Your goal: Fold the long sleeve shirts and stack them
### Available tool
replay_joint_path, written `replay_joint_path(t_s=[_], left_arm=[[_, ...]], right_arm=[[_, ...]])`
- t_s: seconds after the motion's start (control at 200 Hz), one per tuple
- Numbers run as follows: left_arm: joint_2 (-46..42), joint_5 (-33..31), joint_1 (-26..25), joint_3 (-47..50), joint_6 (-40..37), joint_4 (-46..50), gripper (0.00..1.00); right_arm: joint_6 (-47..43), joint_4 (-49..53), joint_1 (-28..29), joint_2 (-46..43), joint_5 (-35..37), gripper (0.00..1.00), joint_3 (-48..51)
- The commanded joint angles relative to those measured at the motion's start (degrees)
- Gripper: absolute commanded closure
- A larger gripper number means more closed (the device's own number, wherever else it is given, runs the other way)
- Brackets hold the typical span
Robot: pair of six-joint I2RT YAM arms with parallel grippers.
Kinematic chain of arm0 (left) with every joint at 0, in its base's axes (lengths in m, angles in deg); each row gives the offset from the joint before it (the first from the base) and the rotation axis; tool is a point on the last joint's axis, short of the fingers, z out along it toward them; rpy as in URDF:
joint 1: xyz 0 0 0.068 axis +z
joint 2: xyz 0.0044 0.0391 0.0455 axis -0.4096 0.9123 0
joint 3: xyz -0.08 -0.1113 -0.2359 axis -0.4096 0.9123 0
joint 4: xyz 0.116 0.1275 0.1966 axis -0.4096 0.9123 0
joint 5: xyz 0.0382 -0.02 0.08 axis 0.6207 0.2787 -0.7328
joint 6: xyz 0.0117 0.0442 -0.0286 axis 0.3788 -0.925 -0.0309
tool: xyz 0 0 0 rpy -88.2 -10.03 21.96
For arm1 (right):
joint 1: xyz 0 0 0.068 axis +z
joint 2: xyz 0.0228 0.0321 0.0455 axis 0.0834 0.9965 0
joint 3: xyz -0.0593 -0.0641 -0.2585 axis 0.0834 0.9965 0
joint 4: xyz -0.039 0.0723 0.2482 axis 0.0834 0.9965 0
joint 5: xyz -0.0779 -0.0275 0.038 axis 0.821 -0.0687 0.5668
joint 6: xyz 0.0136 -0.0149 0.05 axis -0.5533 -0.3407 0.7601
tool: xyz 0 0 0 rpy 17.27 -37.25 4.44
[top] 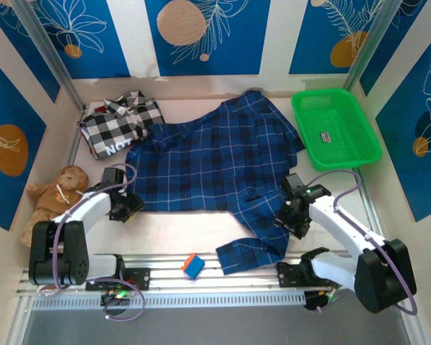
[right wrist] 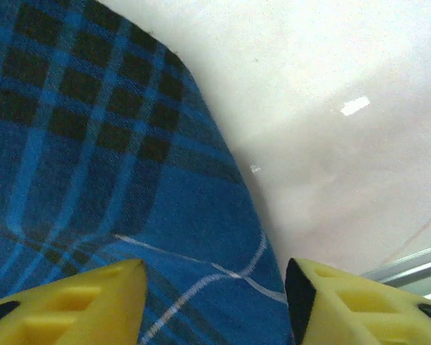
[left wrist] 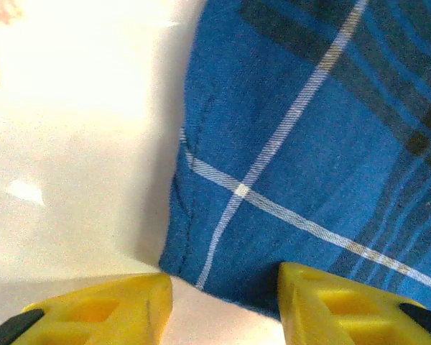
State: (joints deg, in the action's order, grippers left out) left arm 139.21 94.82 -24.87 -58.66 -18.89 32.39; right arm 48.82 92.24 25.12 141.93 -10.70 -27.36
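A dark blue plaid cloth shirt (top: 215, 162) with thin light lines lies spread open across the middle of the white table (top: 179, 223), one sleeve trailing off its near right corner toward the arms' bases. At the shirt's near left corner sits the left gripper (top: 126, 205); in the left wrist view its yellow fingers (left wrist: 100, 309) stand apart, one on bare table and one on cloth, with the hemmed corner between them. At the shirt's right edge, just above the trailing sleeve, sits the right gripper (top: 296, 208); its jaws too are spread, straddling the cloth's edge (right wrist: 215, 277). A strip of bare table runs along the shirt's near hem. A black-and-white checked cloth shirt (top: 122, 126) with white lettering lies bunched at its far left, touching it. A green plastic basket (top: 348, 118) sits just beside its far right. A brown teddy bear (top: 57, 190) lies left of it, and a small blue and orange block (top: 192, 266) sits near the sleeve's end.
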Motion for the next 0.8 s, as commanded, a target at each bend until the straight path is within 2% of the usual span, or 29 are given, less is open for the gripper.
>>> replay_joint_path(t_s=[0.0, 0.09, 0.295, 0.45, 0.795], left_arm=[[3.8, 4.4, -0.5, 1.5, -0.3, -12.4, 0.64], [3.8, 4.3, -0.3, 1.5, -0.7, -12.4, 0.71], [3.1, 3.8, 0.5, 1.5, -1.8, -11.8, 0.87], [1.8, 4.1, 1.0, 2.0, -1.9, -11.6, 0.96], [-7.2, 4.0, 1.0, 1.5, -2.4, -6.7, 0.99]], right_arm=[[1.7, -3.6, 0.7, 3.2, -0.3, 0.52, 0.5], [2.8, -5.3, 1.1, 4.0, 1.1, 0.63, 0.9], [3.0, -4.3, 1.1, 0.7, 3.8, 1.0, -0.1], [2.0, -0.9, 1.4, -4.1, 3.6, 1.0, -2.9], [-0.4, 6.7, 2.8, -10.9, 3.0, 1.0, -12.4]])
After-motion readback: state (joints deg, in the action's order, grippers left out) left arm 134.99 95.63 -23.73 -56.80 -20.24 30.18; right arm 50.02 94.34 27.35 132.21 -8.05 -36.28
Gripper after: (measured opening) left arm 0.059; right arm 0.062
